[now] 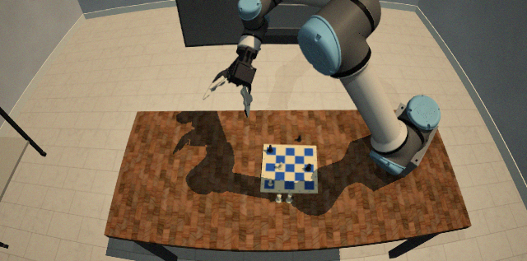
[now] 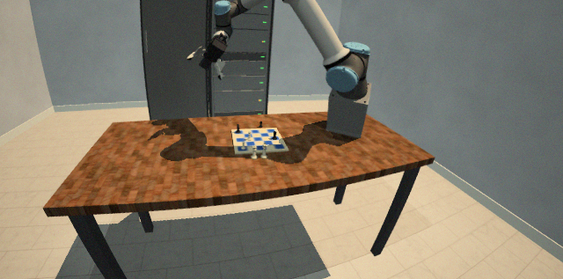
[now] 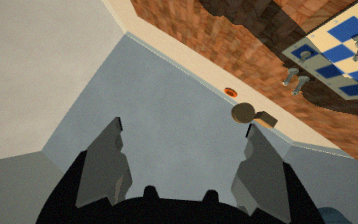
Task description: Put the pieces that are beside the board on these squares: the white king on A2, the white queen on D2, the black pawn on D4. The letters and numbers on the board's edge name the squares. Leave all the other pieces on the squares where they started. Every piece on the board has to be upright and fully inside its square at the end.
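Observation:
The board (image 1: 290, 167) (image 2: 251, 143) (image 3: 350, 29) lies on the table. Two white pieces stand close together beside its front edge: a left one (image 1: 279, 198) (image 2: 254, 152) (image 3: 290, 76) and a right one (image 1: 289, 198) (image 2: 264, 152) (image 3: 300, 85). Which is king or queen I cannot tell. The small black pawn (image 1: 299, 138) (image 2: 260, 124) is beside the back edge. My gripper (image 1: 226, 107) (image 2: 205, 68) (image 3: 183, 121) is open and empty, high up behind and left of the board.
On the board are a black piece (image 1: 270, 149) at the back left, another black piece (image 1: 308, 167) at the right, a white piece (image 1: 279, 165) left of the middle and a white piece (image 1: 270, 183) at the front left. The arm's shadow crosses the board's front.

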Motion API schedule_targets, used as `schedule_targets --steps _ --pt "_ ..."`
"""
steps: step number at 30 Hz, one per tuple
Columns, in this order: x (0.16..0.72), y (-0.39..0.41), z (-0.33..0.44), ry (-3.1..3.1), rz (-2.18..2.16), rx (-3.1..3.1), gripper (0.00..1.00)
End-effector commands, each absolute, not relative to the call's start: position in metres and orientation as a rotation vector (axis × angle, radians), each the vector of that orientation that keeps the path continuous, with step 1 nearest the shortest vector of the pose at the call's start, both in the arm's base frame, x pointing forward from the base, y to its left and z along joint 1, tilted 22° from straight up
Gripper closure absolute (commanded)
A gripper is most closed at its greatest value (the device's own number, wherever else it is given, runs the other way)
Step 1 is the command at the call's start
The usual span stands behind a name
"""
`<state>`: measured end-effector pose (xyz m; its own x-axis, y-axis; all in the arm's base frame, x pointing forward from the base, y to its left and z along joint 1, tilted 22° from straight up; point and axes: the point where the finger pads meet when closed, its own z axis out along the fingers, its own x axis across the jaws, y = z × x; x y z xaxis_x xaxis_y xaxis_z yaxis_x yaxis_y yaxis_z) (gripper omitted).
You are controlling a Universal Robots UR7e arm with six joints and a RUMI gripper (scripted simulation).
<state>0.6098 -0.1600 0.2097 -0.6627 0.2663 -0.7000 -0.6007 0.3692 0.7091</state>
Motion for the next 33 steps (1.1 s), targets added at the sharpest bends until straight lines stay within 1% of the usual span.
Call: schedule_targets --steps 1,14,21,26,33 --pt "0.611 -0.156 0.207 1.824 1.361 -0.397 0.00" --pt "0.616 -0.139 0.194 1.706 1.238 -0.778 0.00" --pt "0.618 -0.124 0.180 1.545 1.130 -1.089 0.00" --pt "0.619 -0.120 0.176 1.482 1.096 -1.183 0.00" --pt "0.619 -0.107 0.159 1.249 0.988 -1.459 0.00"
